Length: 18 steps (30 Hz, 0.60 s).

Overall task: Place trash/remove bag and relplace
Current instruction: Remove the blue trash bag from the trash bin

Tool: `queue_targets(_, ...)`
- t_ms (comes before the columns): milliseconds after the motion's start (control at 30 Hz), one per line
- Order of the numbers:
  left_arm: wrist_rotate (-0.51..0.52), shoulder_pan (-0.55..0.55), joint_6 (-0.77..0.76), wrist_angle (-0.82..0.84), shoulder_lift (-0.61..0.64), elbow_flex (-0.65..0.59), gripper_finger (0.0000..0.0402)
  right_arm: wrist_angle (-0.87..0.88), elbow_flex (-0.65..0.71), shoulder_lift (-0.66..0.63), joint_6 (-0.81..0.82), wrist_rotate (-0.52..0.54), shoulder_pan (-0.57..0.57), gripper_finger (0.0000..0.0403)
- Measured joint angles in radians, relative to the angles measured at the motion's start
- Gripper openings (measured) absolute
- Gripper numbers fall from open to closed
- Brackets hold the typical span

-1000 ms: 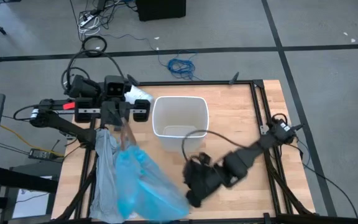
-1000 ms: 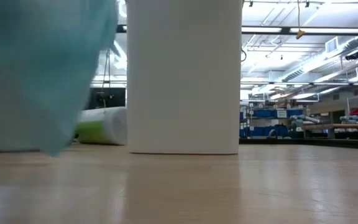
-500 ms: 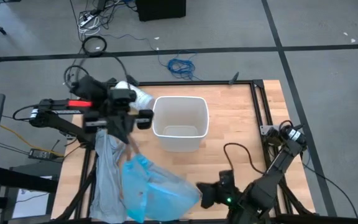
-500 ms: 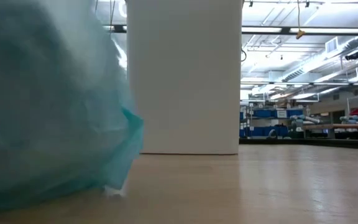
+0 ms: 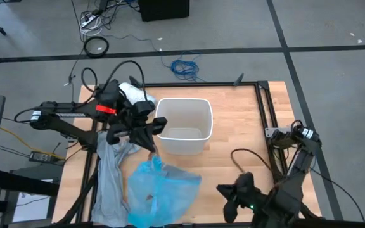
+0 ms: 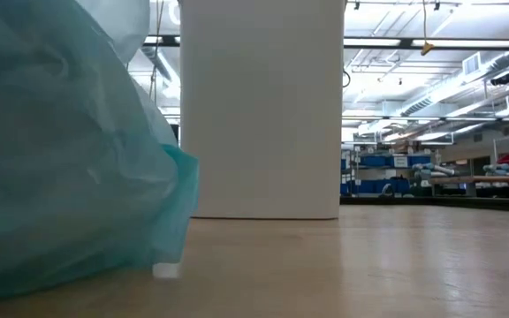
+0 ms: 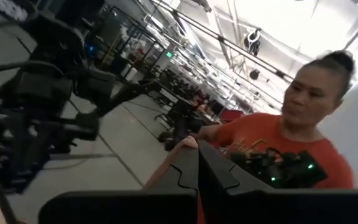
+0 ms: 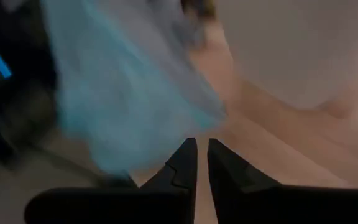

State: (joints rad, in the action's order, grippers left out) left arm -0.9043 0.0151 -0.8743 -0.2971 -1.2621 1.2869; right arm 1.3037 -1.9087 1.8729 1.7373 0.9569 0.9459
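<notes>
Held up by the left gripper, the blue bag (image 5: 160, 193) hangs in front of the bin (image 5: 182, 125).

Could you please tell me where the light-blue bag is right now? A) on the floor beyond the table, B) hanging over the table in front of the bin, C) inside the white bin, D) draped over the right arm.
B: the high view shows the light-blue bag hanging from the left gripper over the table, outside the empty white bin.

We see the bag (image 5: 160, 193) hanging from the left gripper before the bin (image 5: 182, 125), left of centre, seemingly beside a grey sheet (image 5: 109, 177).
</notes>
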Motion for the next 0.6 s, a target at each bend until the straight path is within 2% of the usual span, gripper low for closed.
queue_targets(67, -0.025, 0.0, -0.058, -0.011, -0.002, 0.0, 0.0004, 0.0, 0.0, 0.001, -0.17, -0.138, -0.029, 0.0039)
queue_targets(167, -0.075, 0.0, -0.181, -0.101, 0.0, 0.0, 0.0004, -0.001, 0.002, 0.006, -0.407, -0.229, -0.068, 0.0066)
queue_targets(300, -0.089, 0.017, -0.405, -0.378, 0.005, 0.0, 0.0004, 0.0, 0.001, 0.004, -0.608, -0.202, -0.116, 0.0116)
queue_targets(433, -0.034, 0.028, -0.574, -0.722, 0.017, 0.002, 0.0005, -0.01, 0.001, 0.004, -0.73, -0.138, -0.168, 0.0169)
queue_targets(500, -0.023, 0.027, -0.623, -0.811, 0.028, 0.002, 0.0005, -0.03, 0.001, 0.004, -0.802, -0.135, -0.197, 0.0192)
queue_targets(600, -0.024, 0.027, -0.631, -0.809, 0.053, 0.001, 0.0005, -0.066, -0.007, 0.001, -0.907, -0.1, -0.234, 0.0218)
